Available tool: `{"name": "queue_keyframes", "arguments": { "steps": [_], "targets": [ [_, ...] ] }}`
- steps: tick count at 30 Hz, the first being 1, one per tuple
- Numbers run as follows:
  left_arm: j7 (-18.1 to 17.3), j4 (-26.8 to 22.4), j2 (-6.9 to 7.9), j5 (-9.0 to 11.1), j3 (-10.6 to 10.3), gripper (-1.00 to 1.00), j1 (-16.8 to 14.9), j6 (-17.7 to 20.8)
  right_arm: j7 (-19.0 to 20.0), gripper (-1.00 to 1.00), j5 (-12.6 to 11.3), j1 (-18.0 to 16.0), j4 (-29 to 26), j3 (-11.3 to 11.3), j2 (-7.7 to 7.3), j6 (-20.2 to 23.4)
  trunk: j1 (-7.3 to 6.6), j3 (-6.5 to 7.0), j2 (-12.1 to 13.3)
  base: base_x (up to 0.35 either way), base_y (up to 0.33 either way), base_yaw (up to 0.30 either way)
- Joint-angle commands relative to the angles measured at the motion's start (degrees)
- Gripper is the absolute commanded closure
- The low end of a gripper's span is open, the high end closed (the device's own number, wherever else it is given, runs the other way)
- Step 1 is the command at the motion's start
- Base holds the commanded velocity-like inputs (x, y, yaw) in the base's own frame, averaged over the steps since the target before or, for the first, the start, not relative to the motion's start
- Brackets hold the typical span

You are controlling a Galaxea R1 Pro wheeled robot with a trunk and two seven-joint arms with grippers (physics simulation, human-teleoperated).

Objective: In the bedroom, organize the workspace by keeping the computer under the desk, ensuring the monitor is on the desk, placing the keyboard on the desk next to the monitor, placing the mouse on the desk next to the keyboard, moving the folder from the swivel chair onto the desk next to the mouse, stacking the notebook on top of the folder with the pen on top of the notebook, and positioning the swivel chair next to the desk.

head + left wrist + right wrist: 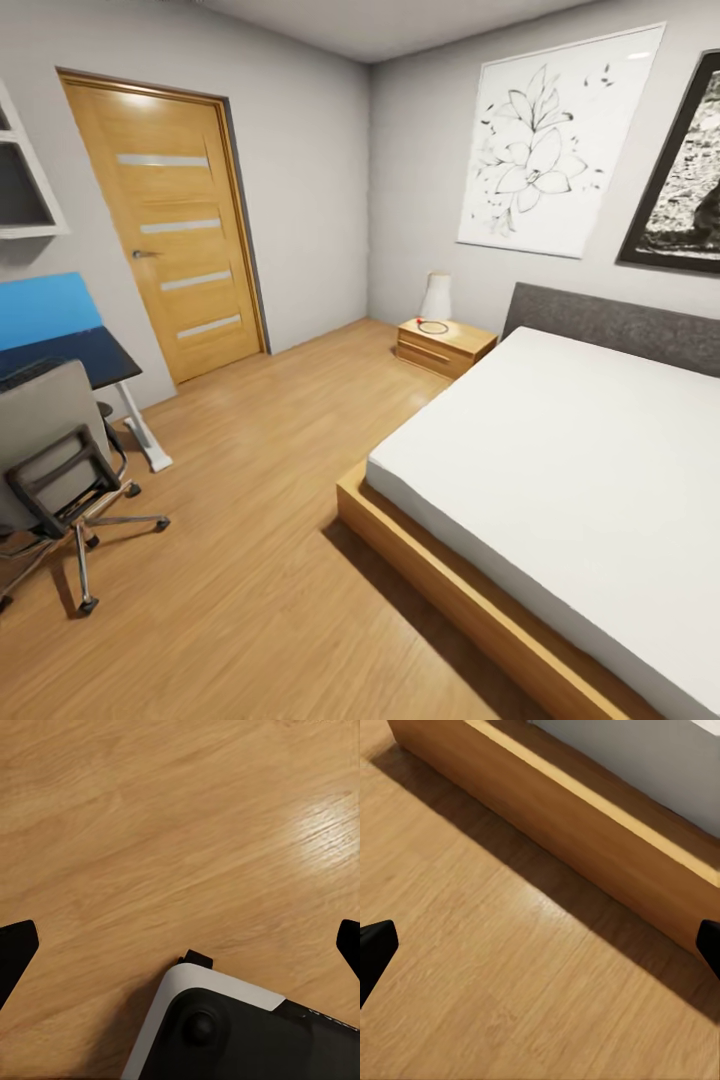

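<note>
Looking across a bedroom floored in warm, glossy oak-grain planks (250, 560).

Swivel chair (55, 455) sitting far left of the bed (560, 470): grey padded back, black angular armrest, chrome spokes on small black casters; seat contents hidden behind the backrest. Just behind the chair, touching or nearly so, the desk (85, 352) showing one corner: flat black top, bright blue back panel, slanted white leg. Dark strip at the desk's near edge possibly the keyboard; too small to tell.

Bed standing as a low wooden box frame under a smooth white mattress, with a grey fabric headboard. Beyond it, a boxy wooden nightstand (445, 345) carrying a white conical lamp (436, 297). Panelled wooden door (170, 225) with frosted slats standing behind the desk.

Left gripper (180, 945) hanging spread wide over bare planks, black fingertips (16, 945) well apart, clasping nothing; rounded white-and-black robot housing (225, 1027) below. Right gripper (540, 945) likewise splayed, clasping nothing, hovering beside the bed's wooden frame.
</note>
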Motion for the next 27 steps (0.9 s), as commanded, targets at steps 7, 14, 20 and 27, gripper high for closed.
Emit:
{"name": "queue_keyframes", "arguments": {
  "steps": [7,14,20,27],
  "targets": [
    [0.04,0.03,0.01,0.41,-0.13,-1.00,-0.03,-0.14,-0.29,-1.00,-0.07,-0.04,0.02,0.04,-0.23,-0.19,0.02,-0.22,-0.08,0.000,0.000,0.272],
    [0.04,0.03,0.04,0.40,-0.13,-1.00,-0.03,-0.14,-0.30,-1.00,-0.07,-0.04,-0.01,0.07,-0.33,-0.38,0.02,-0.46,-0.08,0.000,0.000,0.227],
    [0.04,0.02,0.04,0.40,-0.13,-1.00,-0.03,-0.14,-0.27,-1.00,-0.08,-0.01,-0.04,0.07,-0.41,-0.61,0.02,-0.53,-0.08,0.000,0.000,0.065],
    [0.04,0.04,0.05,0.40,-0.13,-1.00,-0.03,-0.14,-0.22,-1.00,-0.02,-0.01,-0.06,0.07,-0.55,-0.67,0.02,-0.55,-0.08,0.000,0.000,0.012]
  ]
}}
